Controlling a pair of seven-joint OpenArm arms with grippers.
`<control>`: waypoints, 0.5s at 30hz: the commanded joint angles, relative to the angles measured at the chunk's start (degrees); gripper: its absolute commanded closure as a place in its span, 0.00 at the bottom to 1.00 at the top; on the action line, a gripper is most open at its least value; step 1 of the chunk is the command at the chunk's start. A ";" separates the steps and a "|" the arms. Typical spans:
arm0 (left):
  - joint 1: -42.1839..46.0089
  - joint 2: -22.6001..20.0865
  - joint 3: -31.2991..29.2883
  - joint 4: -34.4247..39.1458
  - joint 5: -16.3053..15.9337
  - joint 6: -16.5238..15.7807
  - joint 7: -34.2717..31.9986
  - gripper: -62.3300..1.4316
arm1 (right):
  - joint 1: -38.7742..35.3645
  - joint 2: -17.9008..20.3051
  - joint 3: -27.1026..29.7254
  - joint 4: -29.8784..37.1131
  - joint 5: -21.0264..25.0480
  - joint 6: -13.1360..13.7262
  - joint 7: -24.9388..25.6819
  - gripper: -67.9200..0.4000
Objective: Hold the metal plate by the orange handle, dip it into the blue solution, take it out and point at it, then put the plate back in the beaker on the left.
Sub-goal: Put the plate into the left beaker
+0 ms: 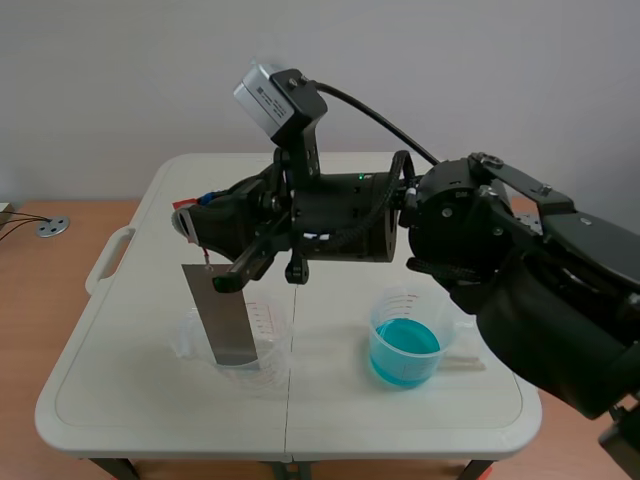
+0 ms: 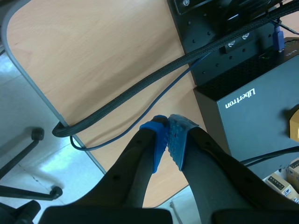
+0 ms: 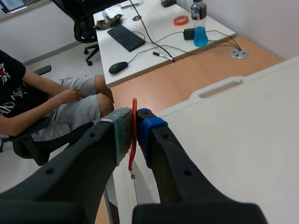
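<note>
Scene view: the right tool (image 1: 192, 225) dangles the flat grey metal plate (image 1: 226, 318), its lower end in the clear left beaker (image 1: 270, 345); the blue solution (image 1: 404, 350) stands to the right. Left wrist view: the left tool (image 2: 167, 121) is pressed together and empty. Right wrist view: dotted pads (image 3: 122, 133) pinch the thin orange handle (image 3: 133, 140).

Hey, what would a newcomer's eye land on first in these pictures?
The bulky black right arm stretched across the table from the right, its right hand shut on a thin orange handle. A grey metal plate hangs from the handle at the clear beaker on the left. Next comes the bright blue solution in the second beaker, right of the middle.
</note>
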 commanded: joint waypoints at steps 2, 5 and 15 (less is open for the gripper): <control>0.44 -0.33 -0.07 0.33 -0.33 -0.33 -0.33 0.95 | 0.96 -0.76 -0.42 -1.14 0.85 0.24 0.87 0.98; 0.44 -0.33 -0.07 0.33 -0.33 -0.33 -0.33 0.95 | 0.96 -1.22 -0.90 -2.86 0.85 0.24 0.90 0.98; 0.44 -0.33 -0.07 0.33 -0.33 -0.33 -0.37 0.95 | 0.46 -1.27 -1.77 -3.89 0.57 0.22 0.87 0.98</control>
